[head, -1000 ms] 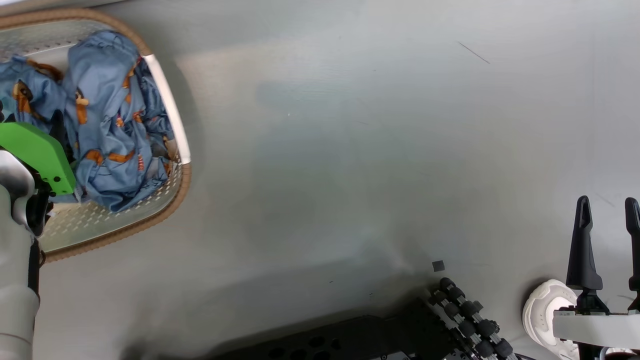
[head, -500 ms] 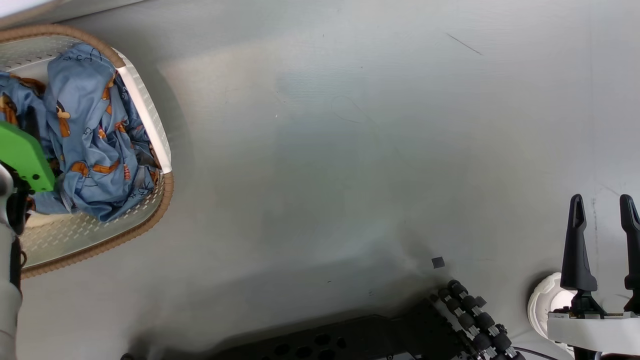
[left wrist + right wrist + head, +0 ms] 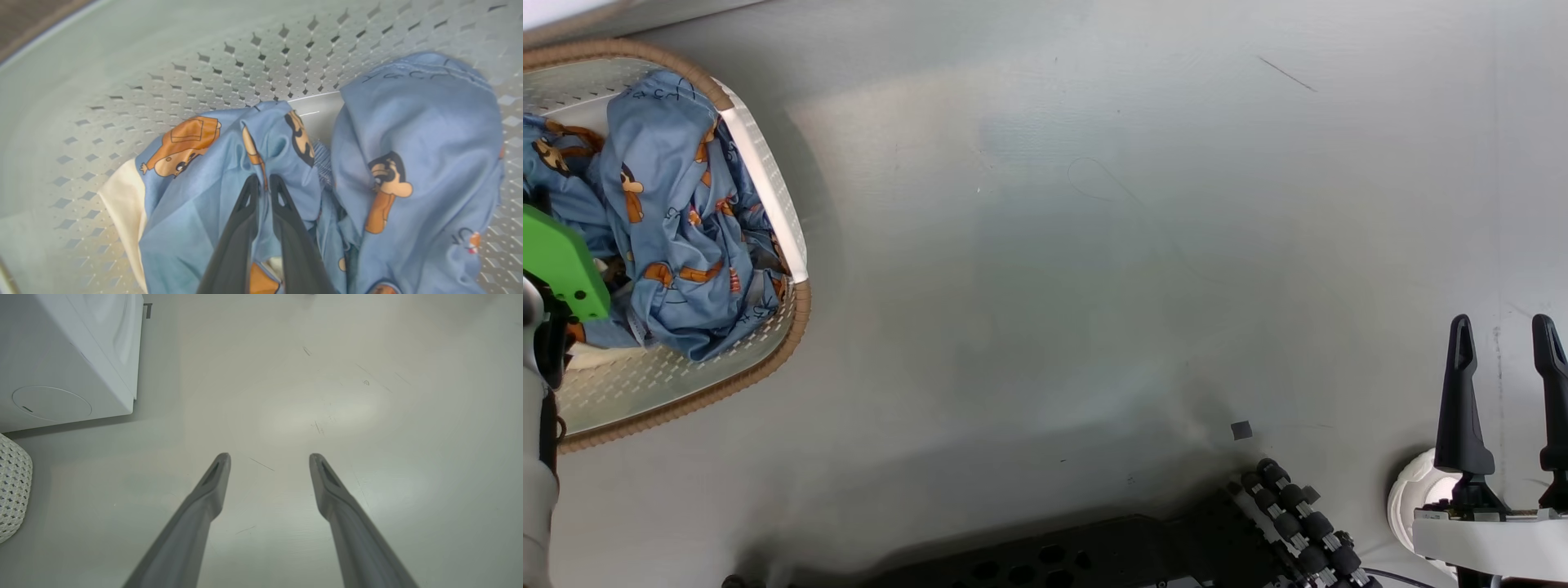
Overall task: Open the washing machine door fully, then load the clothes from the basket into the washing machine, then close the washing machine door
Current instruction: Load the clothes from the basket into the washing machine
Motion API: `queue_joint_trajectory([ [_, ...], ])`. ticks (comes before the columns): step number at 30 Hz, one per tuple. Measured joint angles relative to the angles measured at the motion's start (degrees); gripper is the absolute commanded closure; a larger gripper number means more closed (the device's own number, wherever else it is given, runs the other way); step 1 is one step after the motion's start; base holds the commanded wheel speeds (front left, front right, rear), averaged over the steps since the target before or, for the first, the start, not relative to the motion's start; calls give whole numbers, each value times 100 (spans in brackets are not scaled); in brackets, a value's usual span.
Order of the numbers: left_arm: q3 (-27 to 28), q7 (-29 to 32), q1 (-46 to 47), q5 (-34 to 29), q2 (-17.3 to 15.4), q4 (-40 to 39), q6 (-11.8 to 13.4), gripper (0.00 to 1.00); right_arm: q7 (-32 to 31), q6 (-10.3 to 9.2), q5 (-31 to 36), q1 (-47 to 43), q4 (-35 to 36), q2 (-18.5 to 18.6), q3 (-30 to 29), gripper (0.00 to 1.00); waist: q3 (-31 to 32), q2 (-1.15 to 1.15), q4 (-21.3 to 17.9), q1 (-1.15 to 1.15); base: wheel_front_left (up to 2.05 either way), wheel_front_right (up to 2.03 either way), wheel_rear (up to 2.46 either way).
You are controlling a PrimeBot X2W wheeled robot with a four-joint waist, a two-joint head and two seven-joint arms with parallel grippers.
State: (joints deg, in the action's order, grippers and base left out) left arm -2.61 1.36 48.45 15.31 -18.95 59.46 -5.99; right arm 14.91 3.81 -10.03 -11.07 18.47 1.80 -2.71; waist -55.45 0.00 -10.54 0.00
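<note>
Here, left jaws pinch the clothes [image 3: 196, 204] inside the basket [image 3: 163, 61]; right jaws spread.

Pale grey floor [image 3: 1094, 245], faintly scratched and scuffed, bearing the basket [image 3: 686, 371] near a lower corner of the washing machine [image 3: 61, 367], with a small dark square mark [image 3: 1241, 430] well apart from the basket.

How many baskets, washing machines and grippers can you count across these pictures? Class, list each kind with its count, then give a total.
basket: 1
washing machine: 1
grippers: 2 (left gripper, fingers pinching the clothes; right gripper, fingers apart)
Total: 4
</note>
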Motion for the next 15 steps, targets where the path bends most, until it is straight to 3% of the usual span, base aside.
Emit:
queue_joint_trajectory([
  [4, -16, -51, 18, -9, 10, 134, 0, 89, -1, -10, 7, -1, 18, 0, 3, 0, -4, 0, 10, 0, 0, 0, 0],
  [6, -24, -102, 57, -9, 14, 166, 0, 100, -1, -41, 16, -1, 22, 0, 8, 0, -7, 0, 15, 0, 0, 0, 0],
  [15, -74, -221, 197, -9, 18, 374, -1, 100, -1, -41, 18, -1, 24, 0, 42, 0, -26, 0, 31, 0, 0, 0, 0],
])
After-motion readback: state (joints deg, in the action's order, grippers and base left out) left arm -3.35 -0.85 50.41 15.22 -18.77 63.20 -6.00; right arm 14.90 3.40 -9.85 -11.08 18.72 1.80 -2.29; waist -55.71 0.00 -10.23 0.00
